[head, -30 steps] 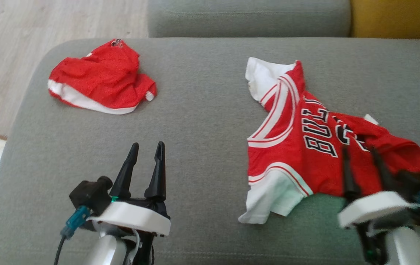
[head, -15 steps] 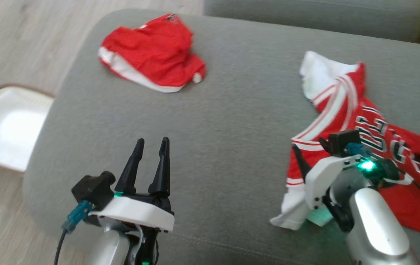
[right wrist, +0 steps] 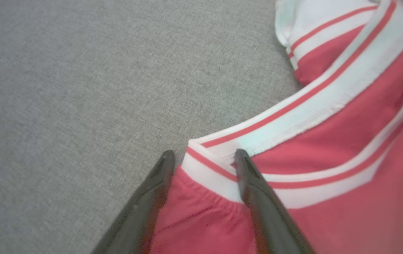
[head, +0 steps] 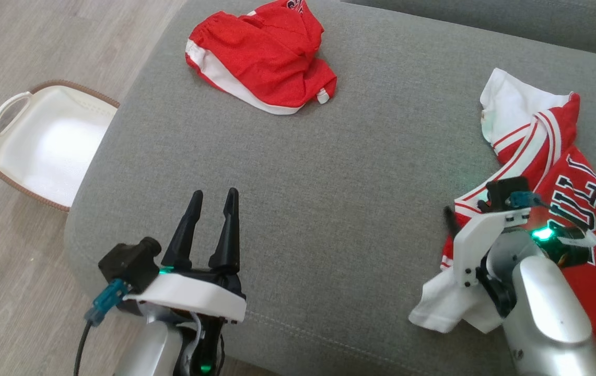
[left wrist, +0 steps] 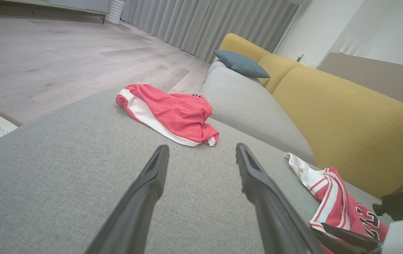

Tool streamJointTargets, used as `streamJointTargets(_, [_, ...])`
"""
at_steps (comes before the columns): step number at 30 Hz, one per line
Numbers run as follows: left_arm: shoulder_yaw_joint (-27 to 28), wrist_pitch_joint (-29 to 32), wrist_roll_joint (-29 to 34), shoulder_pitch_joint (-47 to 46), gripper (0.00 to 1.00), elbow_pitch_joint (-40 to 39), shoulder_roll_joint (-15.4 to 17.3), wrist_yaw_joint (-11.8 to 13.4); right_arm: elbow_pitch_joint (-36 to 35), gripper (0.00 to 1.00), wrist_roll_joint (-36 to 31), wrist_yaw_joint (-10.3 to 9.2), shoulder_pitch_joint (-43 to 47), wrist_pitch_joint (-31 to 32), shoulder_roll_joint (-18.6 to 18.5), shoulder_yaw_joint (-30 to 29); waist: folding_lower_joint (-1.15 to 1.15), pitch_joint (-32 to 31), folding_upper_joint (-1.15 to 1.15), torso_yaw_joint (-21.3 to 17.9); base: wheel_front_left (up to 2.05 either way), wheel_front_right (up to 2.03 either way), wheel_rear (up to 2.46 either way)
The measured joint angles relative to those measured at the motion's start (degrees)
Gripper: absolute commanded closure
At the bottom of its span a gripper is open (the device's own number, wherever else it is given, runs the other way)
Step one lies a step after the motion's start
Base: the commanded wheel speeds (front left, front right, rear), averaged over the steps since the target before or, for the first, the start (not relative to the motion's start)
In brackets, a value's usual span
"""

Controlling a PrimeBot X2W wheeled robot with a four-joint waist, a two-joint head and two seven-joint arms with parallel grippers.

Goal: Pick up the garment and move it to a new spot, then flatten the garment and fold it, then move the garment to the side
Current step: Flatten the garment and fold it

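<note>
Currently at the very start: the jersey (head: pixel 564 156) lies crumpled on the right side of the grey sofa cushion (head: pixel 329 183), part of it cut off by the head view's right edge. Nothing is lifted, flattened or folded yet. The right gripper (right wrist: pixel 204 155) is down at the jersey's left edge. Its jaws are spread and straddle the white-and-red trim, one finger on bare cushion just beside the cloth and the other over the fabric; no pinch made. The left gripper (head: pixel 214 193) hangs over bare cushion well apart from the jersey, jaws apart and holding nothing. Judgement: the grasp for the first pick-up is being set up, and the move, flatten, fold and set-aside all remain. Orientation: the long axis appears to run from left to right, slanting, with a white corner at the far side and another white flap nearest. The lettering reads sideways, and the curved trim opening faces the robot's left. Also present: red shorts (head: pixel 266 57) bunched at the far left of the cushion, and a white basket (head: pixel 47 151) on the floor.
</note>
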Motion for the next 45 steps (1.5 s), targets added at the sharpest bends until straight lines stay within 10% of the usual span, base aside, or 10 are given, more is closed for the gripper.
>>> streamJointTargets(21, [-1.62,0.0,0.0,-1.3,0.0,-0.02,-0.01,-0.08,8.96,1.0,11.79,0.0,-19.24,-18.26,-0.73,10.23,0.0,0.62,0.0,1.19,0.0,0.0,0.0])
streamJointTargets(22, [-1.65,0.0,0.0,-1.31,0.0,-0.01,-0.02,-0.08,10.45,0.93,11.22,0.0,-20.34,-18.8,-0.74,10.63,0.0,0.74,0.0,1.3,0.0,0.0,0.0])
streamJointTargets(23, [-1.64,0.0,-0.01,-1.31,0.0,-0.01,-0.01,-0.08,11.84,0.0,10.27,0.0,-21.25,-19.45,-0.74,10.9,0.0,0.81,0.0,1.37,0.0,0.0,0.0])
streamJointTargets(34, [0.0,0.0,0.4,-1.24,0.0,0.01,-0.01,0.34,16.42,0.0,10.06,0.0,-19.98,-28.94,-0.8,5.64,0.0,-1.0,0.0,-2.53,0.0,0.0,0.0])
streamJointTargets(45, [3.59,0.0,3.04,-0.54,0.0,1.53,-0.04,-0.21,0.68,0.0,13.37,0.0,-1.46,-34.59,-0.59,-1.26,0.0,-4.53,0.0,-13.69,0.0,0.0,0.0])
